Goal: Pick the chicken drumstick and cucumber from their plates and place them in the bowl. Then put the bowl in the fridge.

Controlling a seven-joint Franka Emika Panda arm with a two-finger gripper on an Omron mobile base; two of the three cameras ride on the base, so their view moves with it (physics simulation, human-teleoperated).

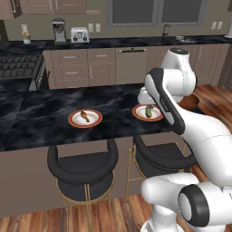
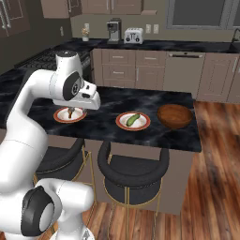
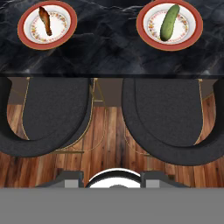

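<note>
Both base cameras look forward and down at the black island counter [image 1: 45,113] from behind the stools [image 1: 83,165], one from each side. The hand camera looks straight down over the counter's near edge, sharing both plates [image 3: 47,25].

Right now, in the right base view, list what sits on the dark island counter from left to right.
White orange-rimmed plate holding the brown chicken drumstick → white orange-rimmed plate holding the stubby green cucumber → round brown wooden bowl.
</note>
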